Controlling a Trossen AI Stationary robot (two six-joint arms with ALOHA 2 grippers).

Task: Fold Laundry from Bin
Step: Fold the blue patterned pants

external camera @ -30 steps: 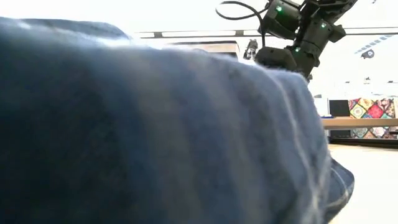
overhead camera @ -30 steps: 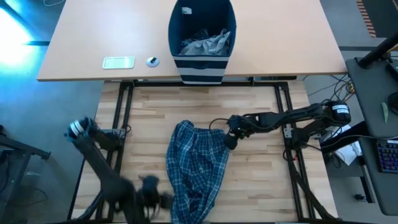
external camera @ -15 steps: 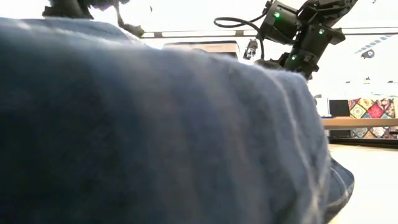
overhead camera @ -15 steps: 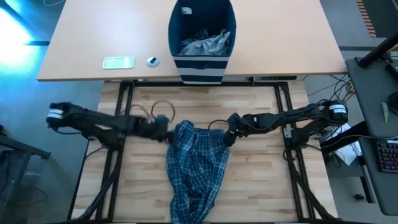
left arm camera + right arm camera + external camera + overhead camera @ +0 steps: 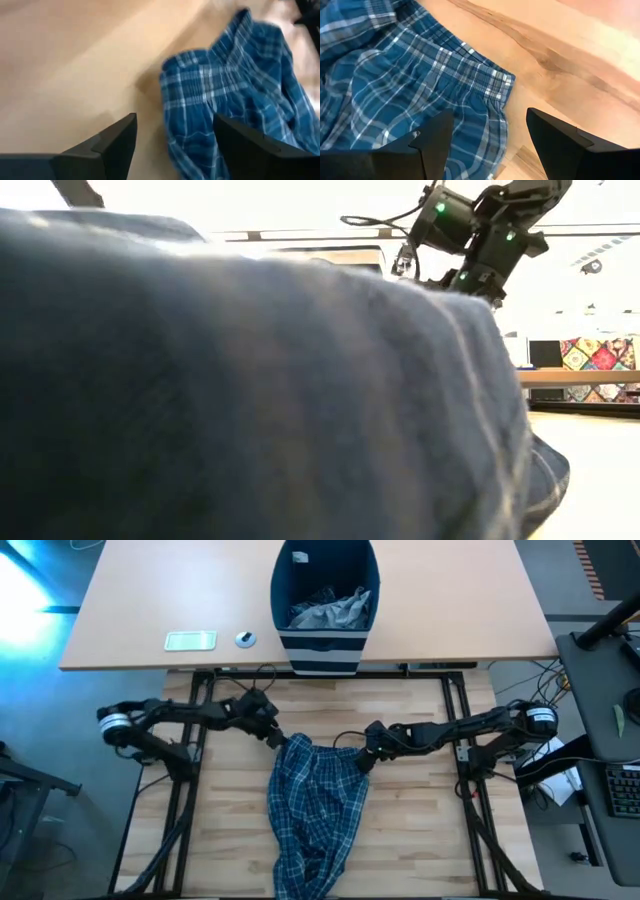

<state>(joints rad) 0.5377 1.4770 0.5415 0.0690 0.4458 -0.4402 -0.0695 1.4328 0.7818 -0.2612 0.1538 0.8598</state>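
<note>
While the plaid trousers lie rumpled down the lower middle of the high frame, unfolded, I judge the task barely begun: one garment out, nothing flattened or stacked. So near does the cloth lie to the low camera that it fills nearly all that view, with a dark arm showing at upper right. My left gripper hovers at the waistband's left corner, jaws apart and empty, the cloth's edge just ahead of its fingers. My right gripper sits at the waistband's right corner, likewise spread and holding nothing, the elastic hem lying between its fingers. Next I would pinch both corners and pull the waistband taut. Farther up the frame, on the paler desk, stands the bin with a grey garment still inside, so more laundry remains. Left of it rest a pale flat card and a small round thing, neither obstructing me.
</note>
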